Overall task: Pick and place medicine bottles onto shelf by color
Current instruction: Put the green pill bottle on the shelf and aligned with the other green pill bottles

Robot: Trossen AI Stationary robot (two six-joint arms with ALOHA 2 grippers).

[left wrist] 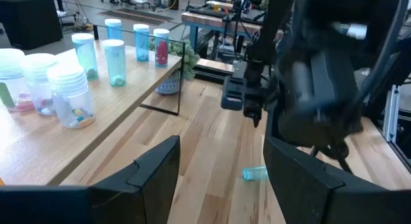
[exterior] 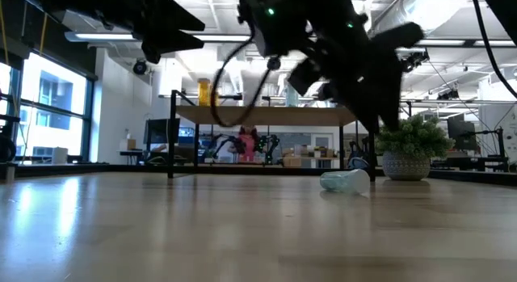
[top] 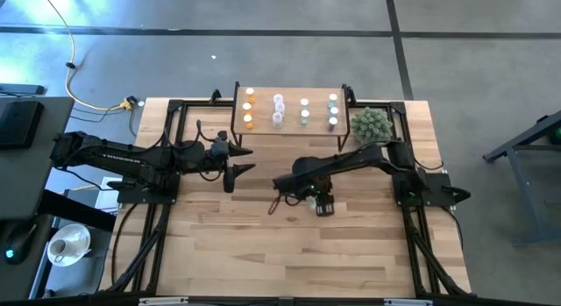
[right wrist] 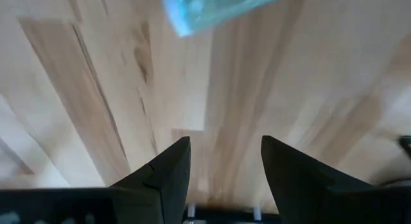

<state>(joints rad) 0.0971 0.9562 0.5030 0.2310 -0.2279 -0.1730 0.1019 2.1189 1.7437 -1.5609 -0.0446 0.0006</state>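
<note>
One green bottle (exterior: 346, 182) lies on the wooden tabletop (exterior: 161, 225); both arms' fingers apart.

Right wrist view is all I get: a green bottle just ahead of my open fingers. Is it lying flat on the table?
Observer: Yes. The low view shows the green bottle on its side on the tabletop, with the right gripper above it.
Operator: Where do the blues go?
Observer: From above, the blue bottles stand at the right end of the shelf, nearest the plant.
Operator: Is the left arm in the way?
Observer: No. The left gripper, open, hangs off the shelf's left front corner.
</note>
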